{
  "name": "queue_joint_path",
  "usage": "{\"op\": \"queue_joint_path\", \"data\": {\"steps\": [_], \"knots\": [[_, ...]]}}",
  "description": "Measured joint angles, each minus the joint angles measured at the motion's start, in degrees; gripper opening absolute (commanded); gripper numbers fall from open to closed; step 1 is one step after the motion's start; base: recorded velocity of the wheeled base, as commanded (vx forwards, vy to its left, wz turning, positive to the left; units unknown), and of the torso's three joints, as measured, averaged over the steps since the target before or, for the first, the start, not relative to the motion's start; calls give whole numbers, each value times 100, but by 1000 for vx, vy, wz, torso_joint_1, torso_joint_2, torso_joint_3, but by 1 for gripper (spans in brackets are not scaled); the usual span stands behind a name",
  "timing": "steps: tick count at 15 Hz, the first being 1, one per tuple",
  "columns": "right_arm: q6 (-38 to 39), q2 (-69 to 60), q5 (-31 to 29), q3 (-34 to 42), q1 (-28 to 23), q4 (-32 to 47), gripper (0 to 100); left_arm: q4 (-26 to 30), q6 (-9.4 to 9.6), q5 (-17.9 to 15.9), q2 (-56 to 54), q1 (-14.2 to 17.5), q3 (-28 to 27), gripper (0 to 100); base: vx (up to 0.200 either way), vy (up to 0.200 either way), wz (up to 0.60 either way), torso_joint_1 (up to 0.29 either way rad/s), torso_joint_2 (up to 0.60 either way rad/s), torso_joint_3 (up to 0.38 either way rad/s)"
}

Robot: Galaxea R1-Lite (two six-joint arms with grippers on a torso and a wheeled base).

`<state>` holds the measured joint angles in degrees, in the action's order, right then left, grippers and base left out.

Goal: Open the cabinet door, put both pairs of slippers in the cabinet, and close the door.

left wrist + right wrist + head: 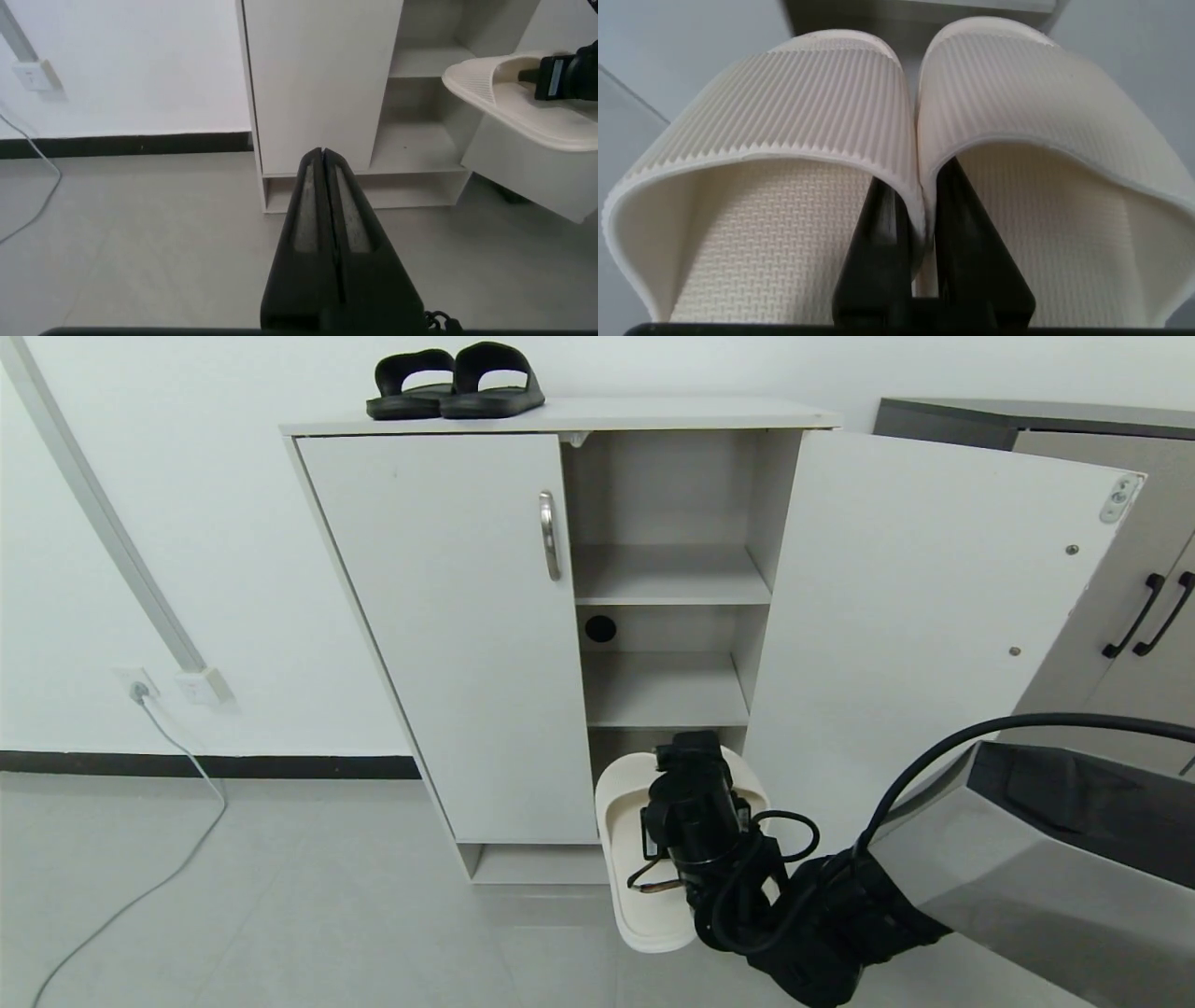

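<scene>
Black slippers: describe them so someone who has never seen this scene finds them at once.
Find the white cabinet against the wall, its right door open. On its top panel, toward the left, the black slippers sit side by side. They are dark and untouched, while the cream slippers hang low in the right end effector.

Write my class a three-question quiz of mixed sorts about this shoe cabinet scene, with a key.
1. True or false: the black slippers lie inside the cabinet.
2. How many cabinet doors stand open? A) none B) one C) both
3. What does the right claw hold?
Key: 1 false, they lie on top of the cabinet. 2 B, the right door only. 3 the white slippers, pinched together by their inner edges.
</scene>
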<state>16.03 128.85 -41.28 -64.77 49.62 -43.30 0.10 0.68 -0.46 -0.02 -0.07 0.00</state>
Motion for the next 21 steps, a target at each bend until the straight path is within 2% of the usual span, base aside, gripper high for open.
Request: {"op": "queue_joint_path", "data": {"steps": [8, 10, 16, 21], "knots": [[-20, 89, -5, 27, 38, -112, 0, 0, 0, -5, 2, -2, 0, 0, 0, 0, 0, 1, 2, -73], [-273, 96, -40, 39, 35, -525, 0, 0, 2, -7, 2, 0, 0, 0, 0, 0, 0, 0, 2, -193], [-1314, 138, -172, 286, 55, -2438, 0, 0, 0, 0, 2, -2, 0, 0, 0, 0, 0, 4, 3, -196], [-1679, 321, -166, 260, -59, -3142, 0, 0, 2, 2, 2, -2, 0, 0, 0, 0, 0, 4, 1, -87]]}}
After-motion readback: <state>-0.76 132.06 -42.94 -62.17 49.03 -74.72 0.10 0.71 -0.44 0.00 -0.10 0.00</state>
